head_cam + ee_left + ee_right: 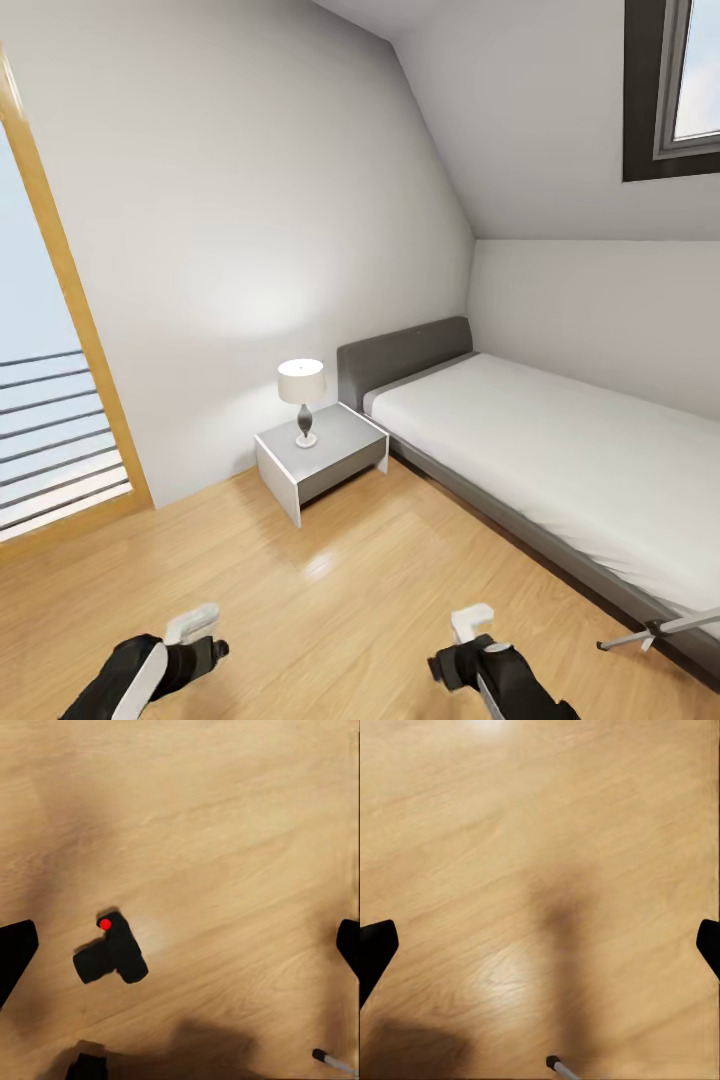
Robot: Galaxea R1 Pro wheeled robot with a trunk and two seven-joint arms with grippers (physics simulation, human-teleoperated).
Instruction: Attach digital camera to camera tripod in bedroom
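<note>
Left gripper [180,945]: fingers [15,952] seen spread wide at the two edges of the left wrist view, nothing held between them; arm seen low in the head view [190,640], above the floor.
Right gripper [540,945]: fingers [375,952] likewise spread wide apart, nothing grasped; seen low in the head view [470,640].
Digital camera [111,954]: was lying on the wood floor [225,832], seen from above in the left wrist view; black body, red button [106,924] visible; between the finger lines but nearer one finger, not touched by either.
Camera tripod [655,630]: only a silver leg with a black joint was seen at the lower right of the head view, lying low beside the bed frame; a silver leg end with black tip was seen at the edge of the left wrist view [330,1061] and of the right wrist view [559,1066]. Head and pan handle not made out.
Camera vs tripod: apart, not attached.
Bedroom: pale walls [250,200], sloped ceiling, light plank floor [330,600].
Bed [560,470]: grey frame and headboard, white mattress, against the right wall.
Nightstand [320,462]: white and grey, just beside the headboard.
Lamp [302,400]: white shade, upright on the nightstand.
Window [675,80]: dark-framed, upper right.
Balcony door [50,400]: wood-framed, at left, railing bars seen through it.
</note>
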